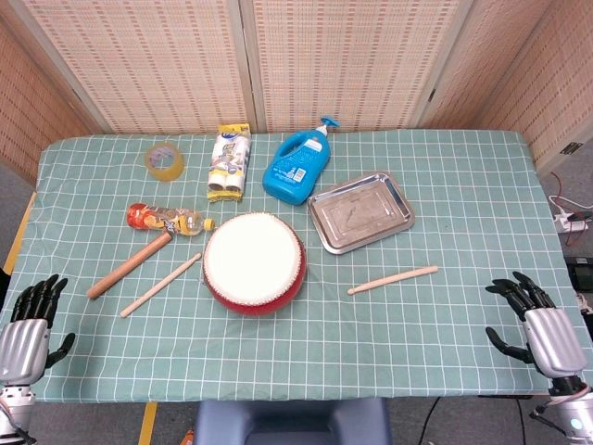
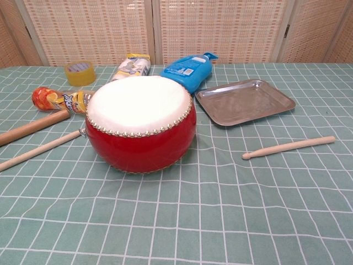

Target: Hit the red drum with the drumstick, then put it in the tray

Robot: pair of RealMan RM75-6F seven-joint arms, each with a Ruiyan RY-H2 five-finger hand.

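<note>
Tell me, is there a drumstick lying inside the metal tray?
No, the tray holds nothing; one drumstick lies on the cloth in front of it.

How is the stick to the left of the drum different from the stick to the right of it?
The left stick lies steeply slanted, its upper end close by the red drum; the right stick lies nearly level, well apart from the drum. The left stick lies beside a thicker brown rolling pin; the right stick lies alone, below the tray. Both are slim, pale wood, and no hand touches them.
</note>
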